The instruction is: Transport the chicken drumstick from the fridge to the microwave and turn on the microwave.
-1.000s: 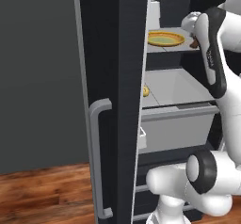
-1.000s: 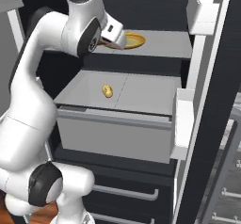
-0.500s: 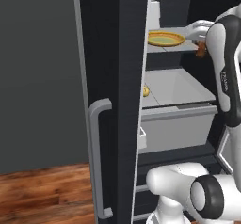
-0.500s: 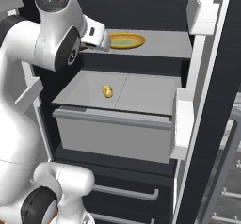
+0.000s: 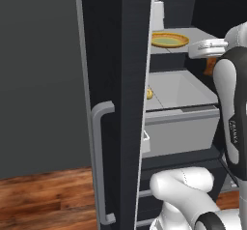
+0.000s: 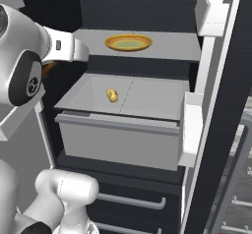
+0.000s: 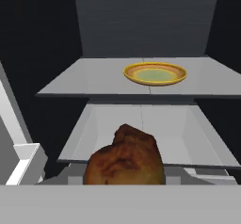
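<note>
**Golden-brown drumstick out of the fridge, held at the hand**

Golden-brown and lumpy, darker in its creases, the chicken drumstick (image 7: 124, 157) sits right at the bottom of my hand view, between the finger tips. I read that as the gripper (image 7: 124, 178) closed on it at a middling width, though the tips themselves are mostly hidden behind the meat.

From the right base view, the hand hangs outside the fridge (image 6: 142, 12), to the left of the open drawer (image 6: 118, 130), with a sliver of orange-brown meat peeking behind the wrist. I judge the carry to the microwave has begun.

The yellow plate (image 7: 155, 73) lies empty on the upper shelf (image 7: 94, 79). A small round yellow item (image 6: 112, 96) rests on the lower shelf; it is not my target. The fridge door (image 5: 113, 103) stands open beside the arm, its grey bar handle (image 5: 99, 166) toward me.
</note>
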